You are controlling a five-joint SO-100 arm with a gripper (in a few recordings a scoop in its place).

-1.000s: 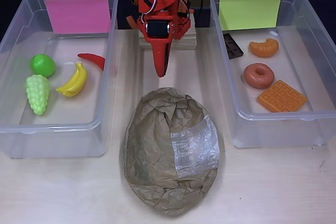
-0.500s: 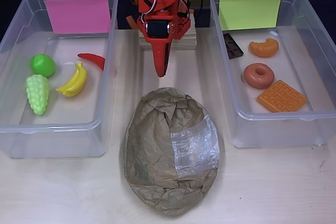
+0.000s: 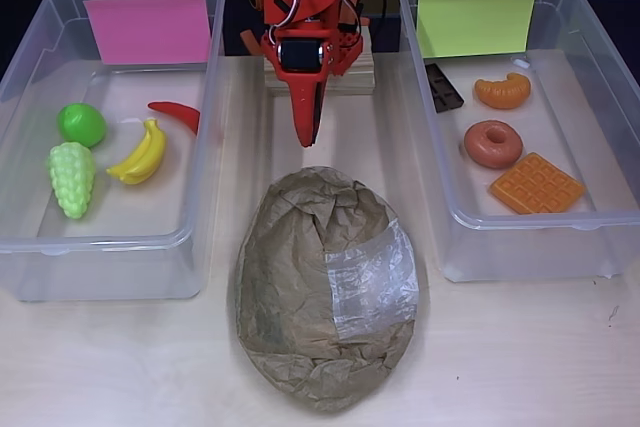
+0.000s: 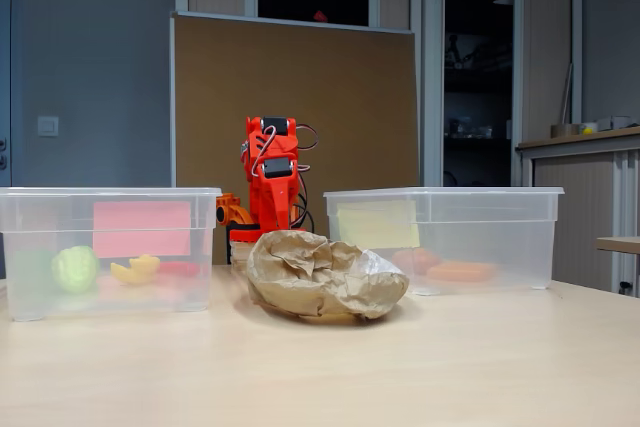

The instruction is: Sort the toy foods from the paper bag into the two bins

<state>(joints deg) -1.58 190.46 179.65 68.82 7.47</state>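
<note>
The pincer (image 3: pixel 307 132) hangs folded down over the bare tabletop (image 3: pixel 520 347), its tips pressed together on nothing. Just in front of its tips lies the paper bag (image 3: pixel 325 287), crumpled into an open bowl shape. To the pincer's left in the overhead view, the pink-labelled bin (image 3: pixel 30 237) holds the green ball (image 3: pixel 81 124), grapes (image 3: pixel 72 178), banana (image 3: pixel 141 154) and chili (image 3: pixel 177 115). To its right, the yellow-green-labelled bin (image 3: pixel 600 237) holds the chocolate bar (image 3: pixel 442 86), croissant (image 3: pixel 502 91), donut (image 3: pixel 492 143) and waffle (image 3: pixel 536 184).

All eight pieces appear sorted, so the main risk is a needless further reach: a forward dip could snag the light bag and drag it across the tabletop, or a sideways swing could clip a bin wall and shove it. A piece hidden under the crumpled paper cannot be ruled out.

Both labels are blank; no writing or brand is legible anywhere.
</note>
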